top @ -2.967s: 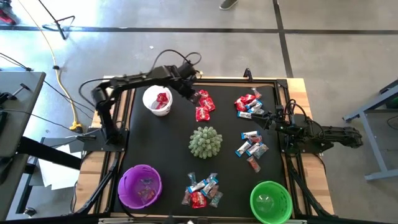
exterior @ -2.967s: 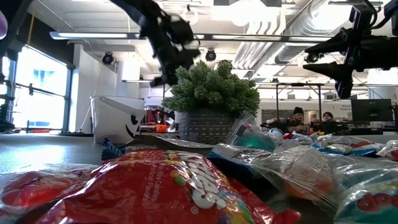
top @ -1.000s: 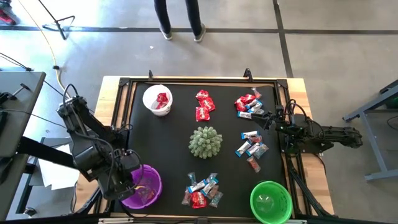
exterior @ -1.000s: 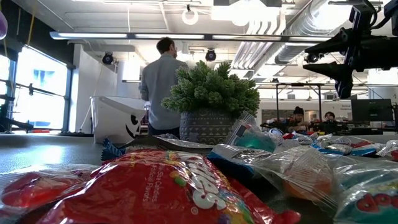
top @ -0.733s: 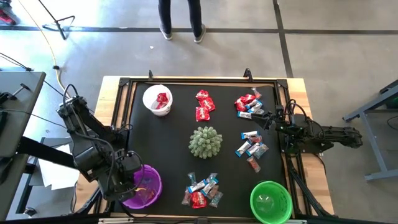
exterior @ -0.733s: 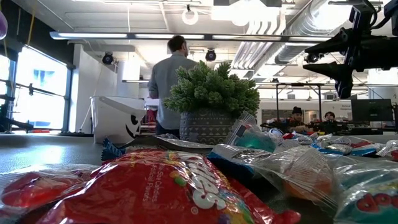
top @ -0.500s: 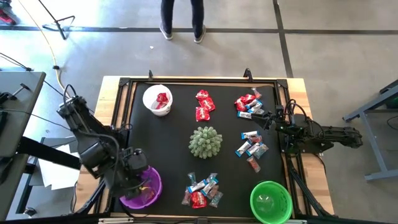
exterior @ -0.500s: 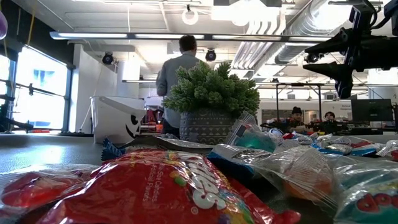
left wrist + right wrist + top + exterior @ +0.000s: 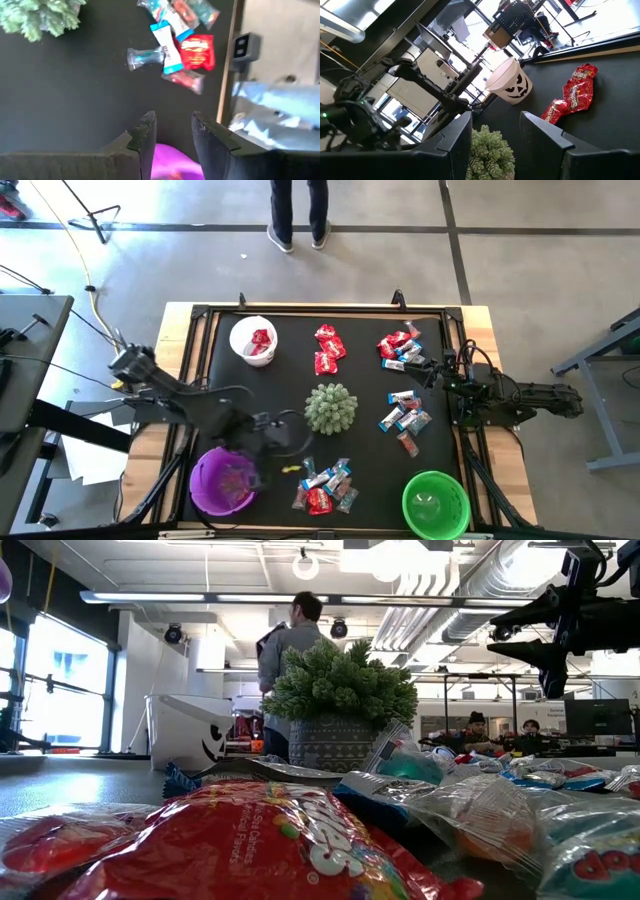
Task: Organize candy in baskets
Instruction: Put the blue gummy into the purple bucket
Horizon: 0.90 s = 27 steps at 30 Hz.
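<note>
Black-topped table [image 9: 250, 395] with three baskets [image 9: 253, 341], scattered candy [image 9: 326, 483], spiky green ball [image 9: 330, 409]

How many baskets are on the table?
3. The white basket is at the far left, the purple basket at the near left beside the left gripper, and the green basket at the near right.

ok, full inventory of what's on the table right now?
white basket: one, white, far left corner, red candy inside
purple basket: one, purple, near left corner
green basket: one, bright green, near right corner
spiky plant: one, pale green, table centre
red candy: small pile, red, far middle
mixed candy: pile, blue-silver and red, near middle
mixed candy piles: two, red and blue-silver, right side
person: legs only, beyond far edge
left gripper: open, beside the purple basket
right gripper: open, right edge
</note>
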### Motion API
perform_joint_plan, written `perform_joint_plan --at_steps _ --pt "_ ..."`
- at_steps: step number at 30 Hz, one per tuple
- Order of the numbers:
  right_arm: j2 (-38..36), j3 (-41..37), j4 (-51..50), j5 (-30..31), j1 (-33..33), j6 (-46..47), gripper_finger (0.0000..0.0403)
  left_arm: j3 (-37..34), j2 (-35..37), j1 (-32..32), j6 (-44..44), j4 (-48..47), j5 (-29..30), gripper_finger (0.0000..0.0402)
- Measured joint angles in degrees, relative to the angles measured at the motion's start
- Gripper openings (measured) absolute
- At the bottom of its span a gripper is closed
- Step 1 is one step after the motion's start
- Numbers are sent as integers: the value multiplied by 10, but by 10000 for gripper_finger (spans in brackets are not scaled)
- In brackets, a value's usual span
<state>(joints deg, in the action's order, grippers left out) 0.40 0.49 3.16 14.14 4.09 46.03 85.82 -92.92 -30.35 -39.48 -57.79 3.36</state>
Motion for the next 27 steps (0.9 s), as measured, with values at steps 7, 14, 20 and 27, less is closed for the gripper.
perform_joint_plan --at_steps 7,14,20,27 --pt "0 0 0 0 0 0 162 0 -85 56 170 36 -7 111" --pt "0 0 0 0 0 0 162 0 -140 81 370 65 -55 111" --pt "0 0 0 0 0 0 162 0 -164 81 534 78 -50 111" --pt "0 0 0 0 0 0 162 0 -193 82 596 133 -45 111"
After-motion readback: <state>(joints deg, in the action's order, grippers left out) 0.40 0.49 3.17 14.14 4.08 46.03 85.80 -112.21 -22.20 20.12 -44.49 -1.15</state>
